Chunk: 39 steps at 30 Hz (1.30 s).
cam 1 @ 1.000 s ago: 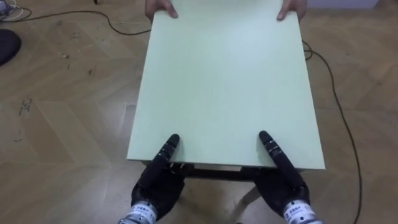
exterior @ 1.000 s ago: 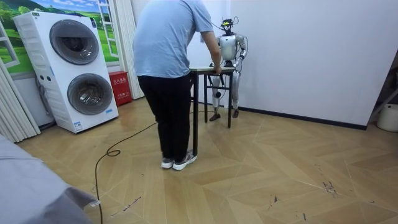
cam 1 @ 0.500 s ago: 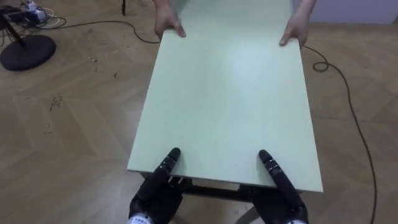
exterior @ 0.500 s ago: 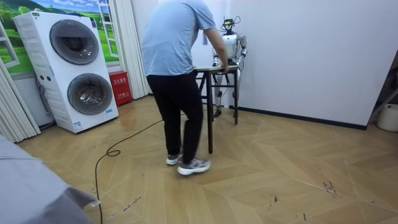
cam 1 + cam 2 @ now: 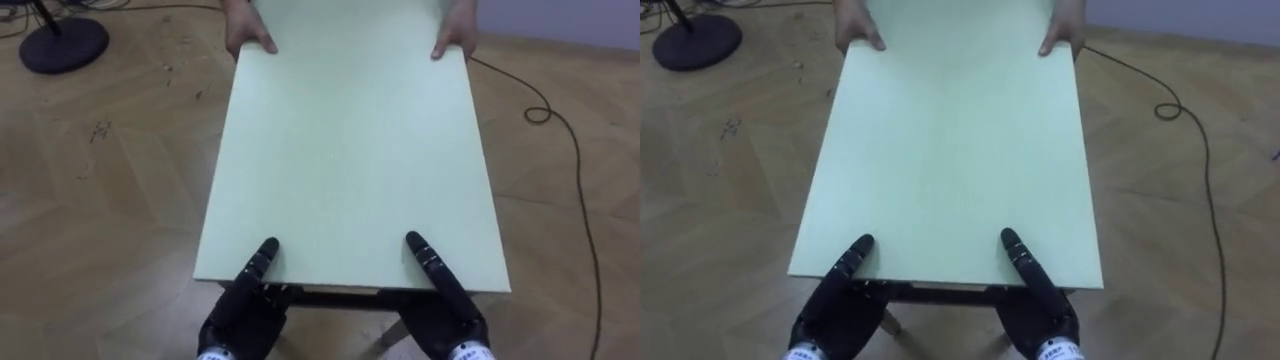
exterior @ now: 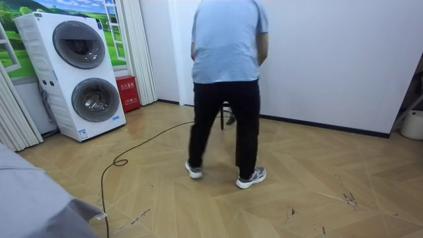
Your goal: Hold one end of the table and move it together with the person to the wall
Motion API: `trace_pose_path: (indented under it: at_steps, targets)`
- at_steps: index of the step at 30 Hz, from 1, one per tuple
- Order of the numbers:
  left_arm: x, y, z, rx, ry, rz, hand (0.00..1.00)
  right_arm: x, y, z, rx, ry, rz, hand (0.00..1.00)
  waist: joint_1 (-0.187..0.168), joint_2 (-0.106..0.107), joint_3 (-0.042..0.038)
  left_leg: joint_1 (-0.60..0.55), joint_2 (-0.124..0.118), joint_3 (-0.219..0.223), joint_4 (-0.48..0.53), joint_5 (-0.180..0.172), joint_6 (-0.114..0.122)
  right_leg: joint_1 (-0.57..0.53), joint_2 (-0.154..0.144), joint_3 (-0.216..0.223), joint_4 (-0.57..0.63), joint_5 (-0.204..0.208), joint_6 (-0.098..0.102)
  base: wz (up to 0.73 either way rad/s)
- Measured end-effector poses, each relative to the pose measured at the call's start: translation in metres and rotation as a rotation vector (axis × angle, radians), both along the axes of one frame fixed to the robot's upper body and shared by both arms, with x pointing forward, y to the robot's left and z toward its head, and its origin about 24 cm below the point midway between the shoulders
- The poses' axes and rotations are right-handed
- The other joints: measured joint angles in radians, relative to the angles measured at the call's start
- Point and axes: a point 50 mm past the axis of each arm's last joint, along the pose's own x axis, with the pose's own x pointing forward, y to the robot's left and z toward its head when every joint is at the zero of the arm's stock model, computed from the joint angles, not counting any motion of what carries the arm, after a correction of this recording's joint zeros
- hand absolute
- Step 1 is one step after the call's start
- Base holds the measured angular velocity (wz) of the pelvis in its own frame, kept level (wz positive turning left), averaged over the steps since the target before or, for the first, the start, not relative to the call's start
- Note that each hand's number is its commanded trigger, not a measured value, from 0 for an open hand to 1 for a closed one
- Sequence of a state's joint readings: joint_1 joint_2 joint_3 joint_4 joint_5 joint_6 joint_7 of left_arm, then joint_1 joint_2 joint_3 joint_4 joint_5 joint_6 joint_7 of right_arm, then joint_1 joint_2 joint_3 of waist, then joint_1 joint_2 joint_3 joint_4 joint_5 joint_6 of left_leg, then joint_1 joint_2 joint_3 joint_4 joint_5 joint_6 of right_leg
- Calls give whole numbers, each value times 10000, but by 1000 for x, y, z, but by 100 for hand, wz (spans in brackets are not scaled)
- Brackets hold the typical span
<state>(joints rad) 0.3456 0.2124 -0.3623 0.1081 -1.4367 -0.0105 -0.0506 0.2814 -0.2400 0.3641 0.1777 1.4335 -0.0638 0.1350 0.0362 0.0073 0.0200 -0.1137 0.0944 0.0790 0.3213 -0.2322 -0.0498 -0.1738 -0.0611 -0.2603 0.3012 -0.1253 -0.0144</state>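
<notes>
Pinching table (image 5: 350,150) edge, thumbs atop: left robot hand (image 5: 240,308), right robot hand (image 5: 445,312).

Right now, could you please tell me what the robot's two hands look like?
The left hand and right hand are both black and glossy, each with a row of small pale marks along its top and a silver-grey wrist band bearing dark print.

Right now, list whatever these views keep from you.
- Eye views: the table covers the undersides of the left hand and right hand, so their hold is unclear.
- Eye views: the top edge cuts the person's hands at the wrists.
- Room view: the person blocks robot and table.
</notes>
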Motion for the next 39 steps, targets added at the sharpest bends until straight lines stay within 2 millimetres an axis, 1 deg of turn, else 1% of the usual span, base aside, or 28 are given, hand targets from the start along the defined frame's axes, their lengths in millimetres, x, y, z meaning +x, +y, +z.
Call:
trace_pose_path:
  at_steps: [2,6,8,10,12,14,15,16,17,19,20,21,22,23,24,25,26,27,28,29,30,31,32,33,34,36,37,39]
  targets:
    - [-2,0,1,-82,18,118,100,2,1,1,-77,-89,103,100,-1,1,0,-69,-2,-2,-8,14,13,59,-39,-145,-70,-1,18,27]
    - [-3,0,1,-237,62,172,100,4,1,2,-122,-173,155,100,-9,11,-4,-135,-2,-5,37,75,35,371,-141,-624,-307,-38,117,37]
    - [-4,0,1,-208,33,222,100,4,2,2,-125,-155,165,100,-9,40,-3,-87,-16,5,41,84,48,562,-189,-795,-379,-65,161,33]
    - [-5,0,1,-168,48,281,100,3,3,2,-162,-162,210,100,-8,117,8,-45,-42,19,33,92,62,758,-249,-999,-457,-93,221,27]
    - [-5,1,1,-129,63,283,100,3,3,2,-179,-166,242,100,17,140,14,-26,-57,-5,35,102,79,854,-270,-993,-459,-112,254,25]
    - [-5,1,0,-100,59,308,100,4,5,3,-134,-187,261,100,127,164,23,-10,-65,-9,31,105,84,874,-316,-1022,-367,-132,284,16]
    - [-6,0,0,-133,69,301,100,4,5,3,-143,-210,268,100,226,201,42,-8,-97,-9,19,114,103,865,-398,-1108,-266,-164,312,20]
    - [-7,-1,0,-173,107,292,100,4,4,4,-188,-215,271,100,241,237,29,-43,-171,-9,-2,140,147,864,-501,-1174,-197,-245,363,24]
    - [-7,-2,0,-213,125,295,100,4,3,4,-208,-232,272,100,257,264,35,-76,-216,-6,20,154,169,846,-586,-1263,-129,-284,377,38]
    - [-9,-4,-1,-358,200,333,100,4,2,5,-317,-249,308,100,287,282,37,-213,-466,11,114,213,293,573,-1006,-1321,551,-573,516,34]
    - [-9,-4,-1,-389,221,356,100,4,2,5,-333,-249,310,100,297,280,36,-234,-541,13,144,219,322,501,-1133,-1312,759,-646,549,29]
    - [-10,-4,-2,-391,307,389,100,4,2,5,-377,-175,308,100,332,282,38,-266,-674,-6,180,189,410,470,-1329,-1329,1050,-776,626,39]
    - [-11,-4,-2,-375,395,382,100,3,2,4,-411,-72,288,100,304,285,39,-314,-819,-149,280,168,488,531,-1516,-1396,1281,-873,718,48]
    - [-11,-4,-3,-362,428,369,100,2,2,3,-434,-33,267,100,269,284,39,-342,-917,-297,335,166,528,578,-1582,-1389,1356,-902,766,69]
    - [-11,-4,-3,-330,446,359,100,0,3,2,-401,38,216,100,200,255,56,-397,-1066,-557,452,168,608,686,-1689,-1340,1459,-964,869,76]
    - [-12,-4,-3,-300,491,351,100,-2,3,1,-366,125,148,100,189,245,58,-441,-1205,-852,556,188,659,798,-1706,-1118,1466,-973,908,80]
    - [-12,-4,-3,-272,501,327,100,-3,3,0,-358,161,139,100,124,233,65,-469,-1284,-1010,600,202,683,873,-1693,-972,1432,-987,942,86]
    - [-12,-3,-3,-229,504,297,100,-4,4,0,-338,201,142,100,-51,219,64,-525,-1460,-1400,652,242,734,941,-1644,-488,1417,-1007,976,93]
    - [-12,-3,-3,-223,507,314,100,-5,4,0,-296,238,118,100,-146,218,66,-634,-1612,-1709,745,295,757,994,-1559,3,1342,-1036,1024,90]
    - [-12,-3,-3,-196,503,315,100,-5,4,-1,-258,258,97,100,-168,218,66,-694,-1658,-1833,797,309,756,1035,-1490,243,1242,-1052,1053,83]
    - [-11,-2,-3,-110,450,304,100,-6,5,-1,-133,291,39,100,-255,215,66,-847,-1793,-2189,896,385,745,1150,-1398,485,1031,-1084,1120,83]
    - [-10,-1,-2,-46,409,289,100,-6,5,-1,-143,298,40,100,-310,217,70,-955,-1867,-2463,936,468,709,1217,-1270,720,746,-1092,1162,78]
    - [-9,-1,-2,-27,363,302,100,-6,5,-1,-143,285,43,100,-289,212,68,-1027,-1870,-2549,935,508,679,1216,-1220,738,665,-1096,1181,59]
    - [-8,0,-1,32,286,339,100,-4,7,0,-74,251,24,100,-173,208,72,-1160,-1870,-2730,930,590,589,1225,-1077,721,428,-1113,1198,40]
    - [-7,1,0,49,252,364,100,-3,9,0,7,225,-2,100,-101,225,83,-1219,-1850,-2896,827,732,517,1244,-947,716,245,-1103,1134,42]
    - [-7,1,0,74,235,340,100,-4,8,0,32,247,-5,100,-6,216,84,-1199,-1786,-3046,542,986,443,1360,-767,681,-33,-1121,1127,46]
    - [-7,2,1,98,213,324,100,-3,9,0,42,226,5,100,69,207,89,-1213,-1721,-3046,377,1157,394,1387,-686,643,-169,-1081,1067,40]
    - [-7,2,1,85,231,337,100,-3,9,0,20,216,24,100,237,189,86,-1223,-1656,-3047,172,1378,336,1422,-573,628,-347,-1008,965,31]
